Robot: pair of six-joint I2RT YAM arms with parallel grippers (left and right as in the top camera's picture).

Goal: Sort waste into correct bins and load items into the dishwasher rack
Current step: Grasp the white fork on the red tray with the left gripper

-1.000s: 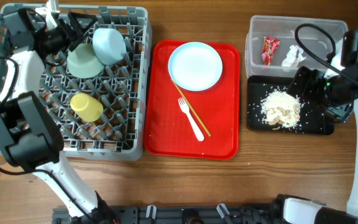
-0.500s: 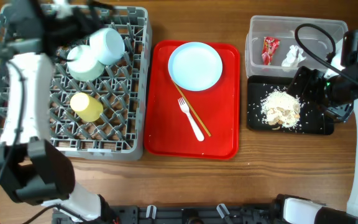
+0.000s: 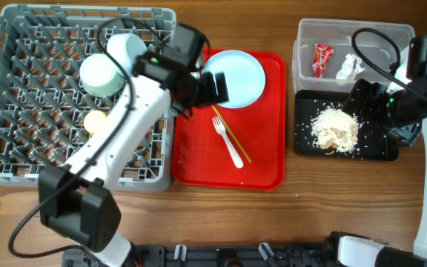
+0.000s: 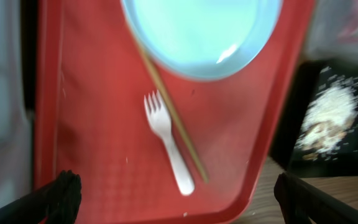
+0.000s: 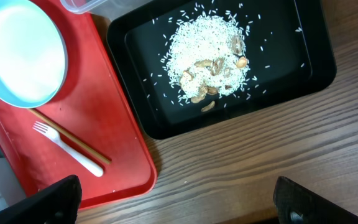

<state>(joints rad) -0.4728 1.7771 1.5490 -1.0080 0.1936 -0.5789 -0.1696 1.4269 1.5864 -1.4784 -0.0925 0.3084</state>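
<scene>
Two utensils lie nearest on the red tray (image 3: 199,159), the fork (image 3: 228,144) just left of the chopsticks (image 3: 236,141). Right of it on the bench (image 3: 347,200), the black tray (image 3: 306,144) holds the scraps (image 3: 334,127) (right claw (image 5: 176,193) above, spread wide, empty). Farther, the left claw (image 4: 179,190), equally wide and empty, hangs beside the plate (image 3: 242,78). Yellow cup (image 3: 95,121), green bowl (image 3: 98,74) and blue-white bowl (image 3: 127,50) sit in the rack (image 3: 21,159); wrapper (image 3: 322,58) and tissue (image 3: 349,67) in the far tub (image 3: 399,33).

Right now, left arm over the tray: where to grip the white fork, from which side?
Grip the white fork by its handle, near the rounded end, straight down from above. It lies flat and diagonal on the red tray, so pinch across the narrow handle. The chopsticks run close beside the tines; the gap looks wider at the handle end. The left end effector is open above.
</scene>
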